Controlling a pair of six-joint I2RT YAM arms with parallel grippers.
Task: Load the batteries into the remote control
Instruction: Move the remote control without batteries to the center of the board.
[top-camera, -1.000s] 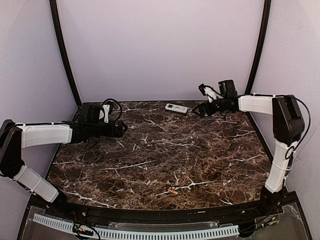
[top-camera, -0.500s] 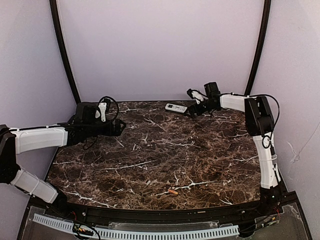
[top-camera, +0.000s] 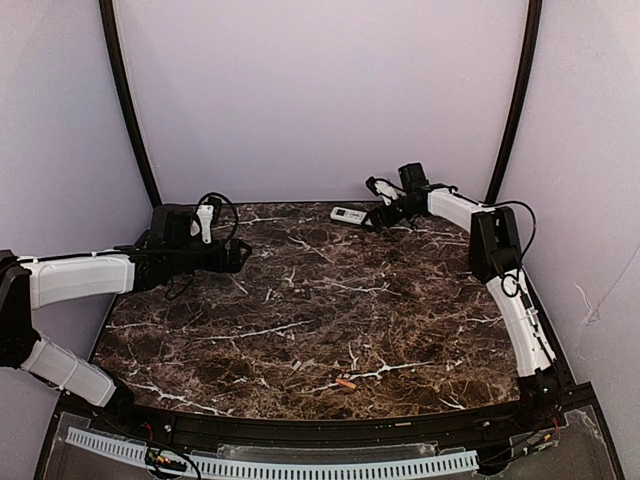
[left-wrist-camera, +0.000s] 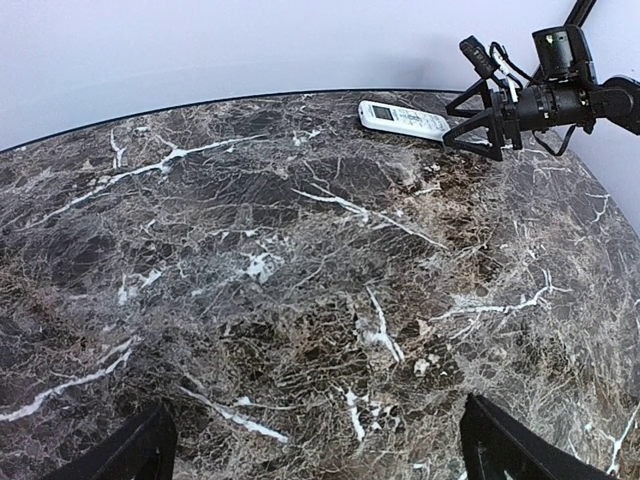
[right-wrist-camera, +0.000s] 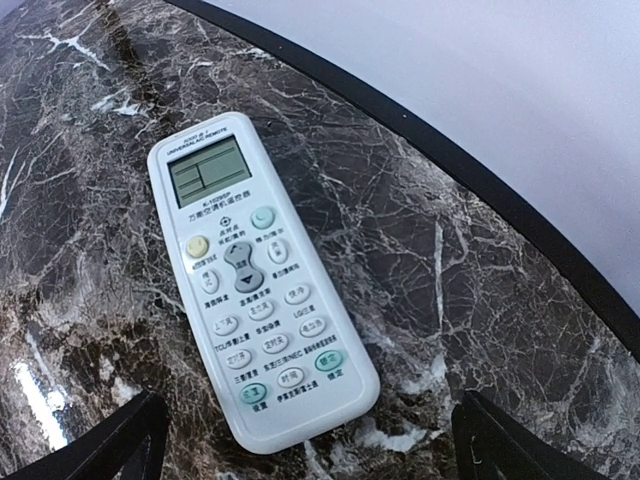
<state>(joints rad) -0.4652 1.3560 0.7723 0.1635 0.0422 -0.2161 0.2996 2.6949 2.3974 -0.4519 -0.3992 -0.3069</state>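
– Reaching for what?
– The remote control (right-wrist-camera: 260, 280), face up, far back on the table (top-camera: 300, 300). Right gripper (left-wrist-camera: 470, 118) hangs over it wide open, empty, to fit around it. Left gripper (top-camera: 238, 257) is open, empty too. Battery (top-camera: 346, 382) lies near the front.

Soft, even light leaves only faint shadows on the dark counter (top-camera: 330, 320). The right wrist view shows a bright glare streak on the polished stone at lower left, and the print on the remote control (right-wrist-camera: 255, 285) is sharp. Wide lenses bow the counter's far edge.
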